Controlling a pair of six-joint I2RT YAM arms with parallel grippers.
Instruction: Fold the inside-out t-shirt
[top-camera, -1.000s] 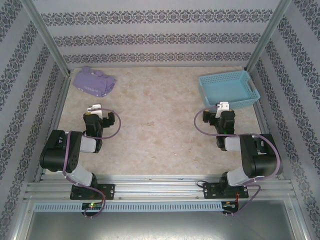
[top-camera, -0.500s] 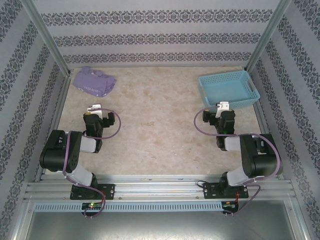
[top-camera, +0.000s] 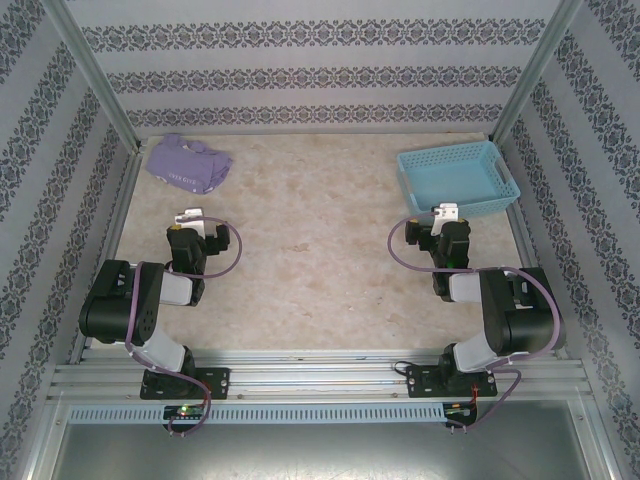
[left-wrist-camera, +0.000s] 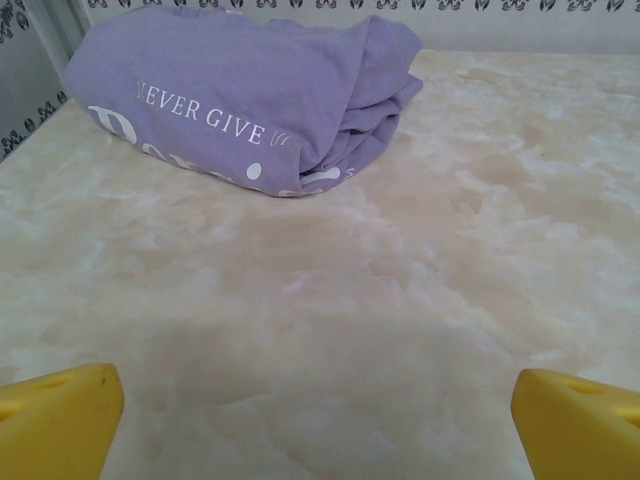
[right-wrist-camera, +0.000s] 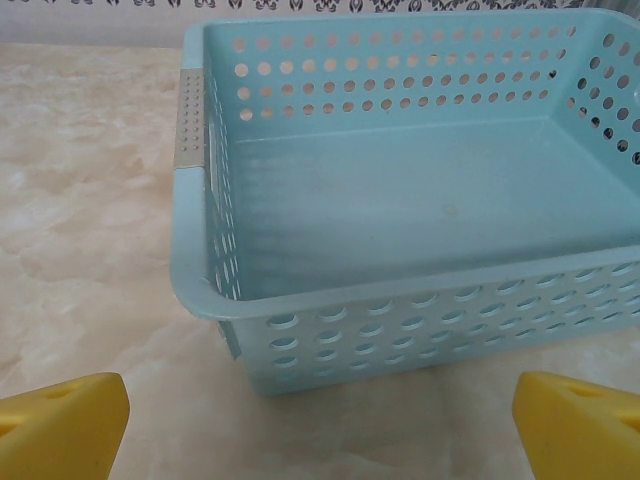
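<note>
The inside-out t-shirt (top-camera: 187, 164) is a lavender bundle bunched at the table's far left corner; in the left wrist view the t-shirt (left-wrist-camera: 240, 95) shows white lettering and folded layers on its right side. My left gripper (top-camera: 188, 216) hovers low over the table well short of it, open, and the left gripper (left-wrist-camera: 318, 420) has bare table between its yellow fingertips (left-wrist-camera: 60, 415). My right gripper (top-camera: 446, 212) sits just before the basket, and the right gripper (right-wrist-camera: 320, 425) is open with nothing between its yellow fingertips (right-wrist-camera: 65, 420).
A light blue lattice basket (top-camera: 458, 177) stands at the far right, and the basket's (right-wrist-camera: 400, 300) near wall is close ahead of the right fingers. Patterned walls and metal posts (top-camera: 95, 80) enclose the marbled table (top-camera: 310, 250).
</note>
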